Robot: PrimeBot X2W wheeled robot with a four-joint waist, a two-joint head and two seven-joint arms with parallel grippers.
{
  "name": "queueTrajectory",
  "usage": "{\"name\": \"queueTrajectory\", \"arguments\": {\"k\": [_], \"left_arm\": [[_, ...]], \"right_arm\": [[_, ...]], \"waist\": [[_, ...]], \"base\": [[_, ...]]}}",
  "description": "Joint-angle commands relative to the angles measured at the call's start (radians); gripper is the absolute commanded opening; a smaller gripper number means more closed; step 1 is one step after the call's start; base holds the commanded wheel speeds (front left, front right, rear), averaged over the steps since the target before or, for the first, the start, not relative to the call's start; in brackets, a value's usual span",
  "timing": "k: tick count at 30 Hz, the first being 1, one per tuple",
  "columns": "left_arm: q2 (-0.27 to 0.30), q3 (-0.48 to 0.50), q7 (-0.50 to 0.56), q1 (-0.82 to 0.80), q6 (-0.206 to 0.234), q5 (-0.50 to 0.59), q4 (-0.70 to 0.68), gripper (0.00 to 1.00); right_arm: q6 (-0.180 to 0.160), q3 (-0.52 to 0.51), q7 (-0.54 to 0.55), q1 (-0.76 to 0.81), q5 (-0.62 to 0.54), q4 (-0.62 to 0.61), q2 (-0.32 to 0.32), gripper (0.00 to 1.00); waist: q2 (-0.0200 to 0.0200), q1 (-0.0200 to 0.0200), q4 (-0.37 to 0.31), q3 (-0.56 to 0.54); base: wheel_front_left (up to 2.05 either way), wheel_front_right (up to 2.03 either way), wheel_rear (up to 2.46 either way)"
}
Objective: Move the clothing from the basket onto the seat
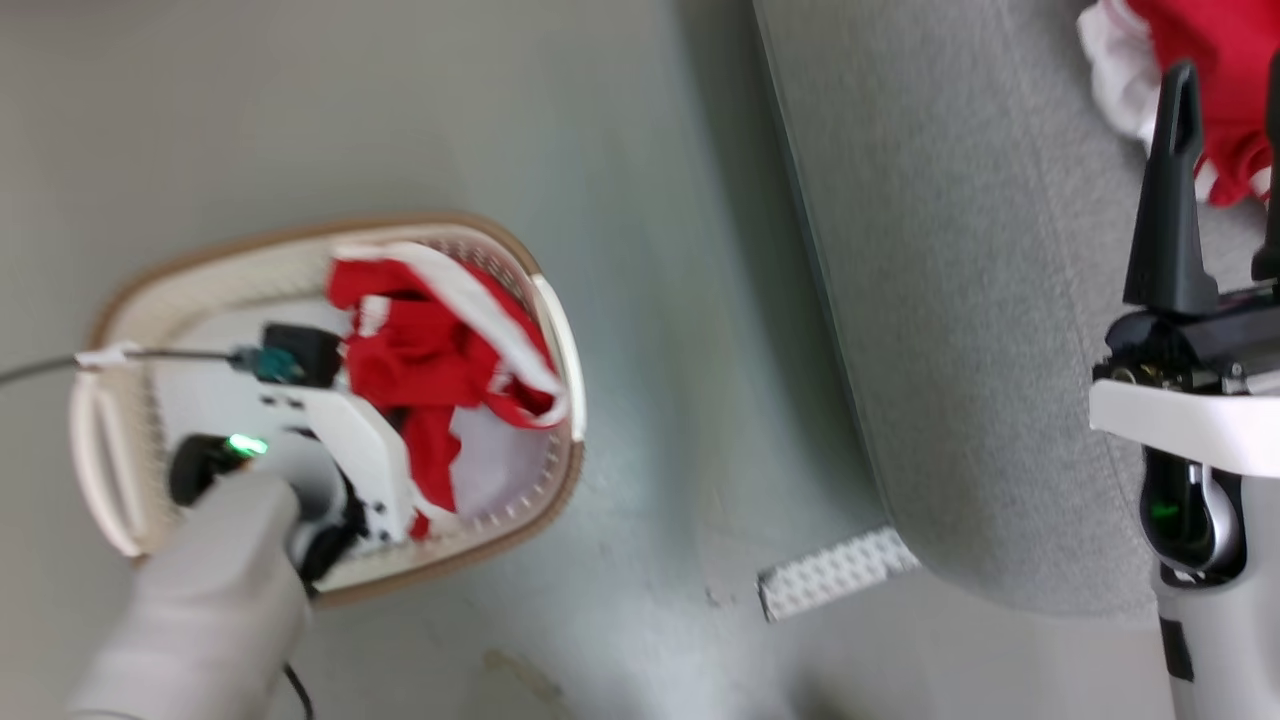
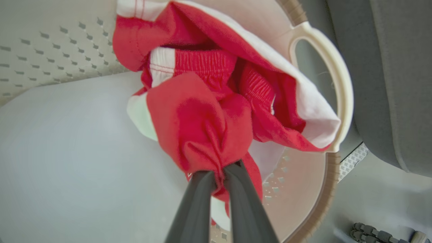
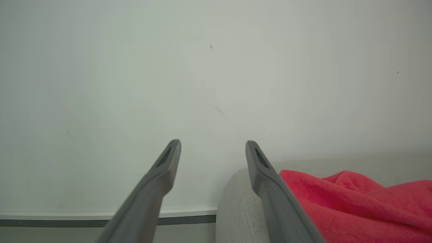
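Partly done, by the look of it. One bright red soft garment with white trim [image 1: 1225, 60] already on the large light grey upholstered seat [image 1: 950, 300], beside the right gripper [image 3: 212, 145], fingers spread wide and empty. Another bunch of red-and-white jersey fabric [image 2: 202, 125] still inside the oval white perforated plastic basket with brown rim [image 1: 230, 265], heaped toward one handle. Left gripper [image 2: 221, 172] pinched tight on a red fold of it. Left to do: lifting out, crossing the bare grey floor [image 1: 660, 300], dropping on the seat.

Pale grey floor [image 1: 640, 250], plain white wall [image 3: 216, 67], baseboard [image 3: 84, 221]
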Motion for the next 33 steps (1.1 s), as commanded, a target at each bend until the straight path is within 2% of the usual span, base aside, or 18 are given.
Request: {"name": "queueTrajectory", "arguments": {"k": [1,6,12,19,25,33], "left_arm": [[-0.005,-0.011,-0.015,0.025,0.001,-0.010,-0.009,0.00],[-0.028,-0.089,-0.115,0.083,0.001,-0.054,-0.071,0.00],[-0.046,-0.147,-0.212,0.114,0.001,-0.087,-0.126,0.00],[-0.040,-0.205,-0.291,0.132,0.001,-0.090,-0.197,0.00],[-0.030,-0.175,-0.310,0.140,0.001,-0.071,-0.295,0.00],[0.020,-0.074,-0.310,0.175,0.064,-0.005,-0.546,0.00]], "right_arm": [[-0.003,-0.007,-0.003,0.019,-0.006,0.006,-0.011,1.00],[-0.002,-0.013,-0.003,0.062,-0.012,0.032,-0.052,1.00],[-0.003,-0.019,-0.003,0.103,-0.010,0.058,-0.092,1.00],[-0.003,-0.014,-0.003,0.158,-0.001,0.092,-0.132,1.00],[-0.003,0.012,-0.003,0.205,0.017,0.119,-0.150,1.00],[-0.003,0.062,-0.001,0.264,0.049,0.160,-0.149,1.00]], "waist": [[0.0000,0.0000,0.042,-0.077],[0.0000,0.0000,0.102,-0.215],[0.0000,0.0000,0.156,-0.322],[0.0000,0.0000,0.215,-0.460],[0.0000,0.0000,0.247,-0.560],[0.0000,0.0000,0.270,-0.647]], "base": [[0.00,0.00,0.00],[0.00,0.00,0.00],[0.00,0.00,0.00],[0.00,0.00,0.00],[0.00,0.00,0.00],[0.00,0.00,0.00]]}}
